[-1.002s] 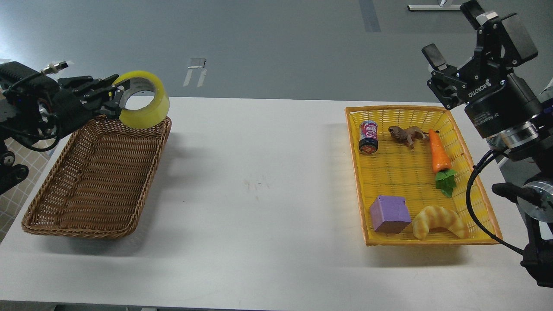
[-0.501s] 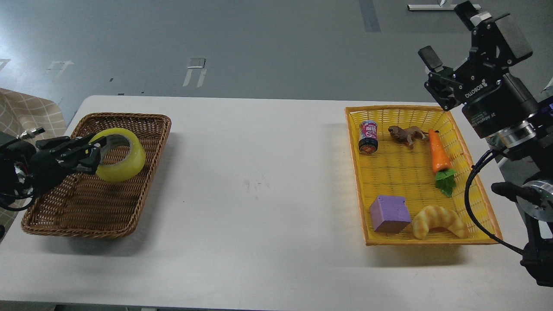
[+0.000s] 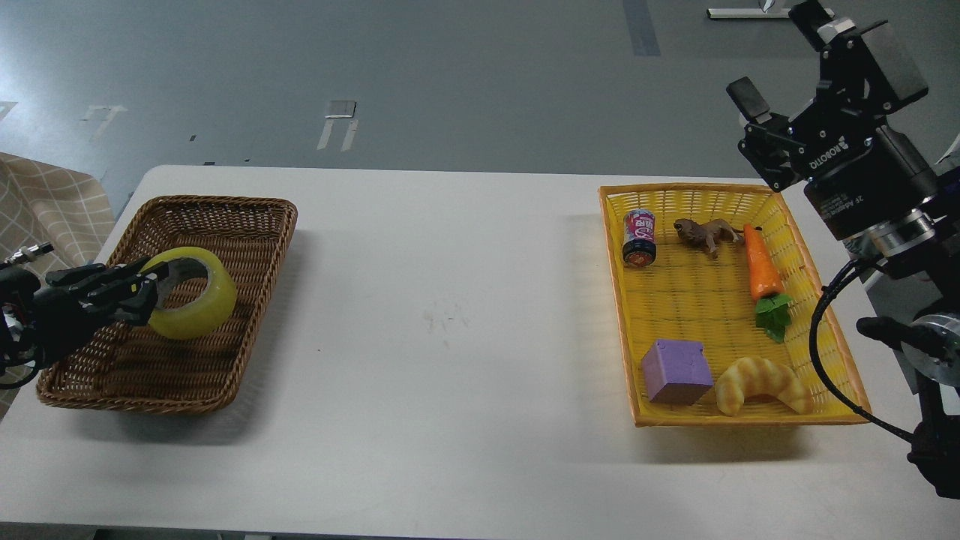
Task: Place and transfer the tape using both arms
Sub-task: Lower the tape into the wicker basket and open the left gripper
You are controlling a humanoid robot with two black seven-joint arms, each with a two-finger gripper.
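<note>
Fingers (image 3: 142, 289) of the left gripper (image 3: 146, 292) pinch the wall of the tape (image 3: 191, 292), which sits tilted inside the brown wicker basket (image 3: 112, 375) at the table's left side, its hole facing up and toward the camera. On the white table (image 3: 450, 315) to the right lies a yellow plastic basket (image 3: 750, 196) with a croissant toy (image 3: 761, 384) and a purple block (image 3: 677, 371) at its near end, then a carrot (image 3: 761, 270), a brown animal figure (image 3: 705, 234) and a small can (image 3: 639, 238) farther back. Beyond its far right corner, the right gripper (image 3: 787, 67) hangs in the air, its 2 fingers spread and holding nothing
</note>
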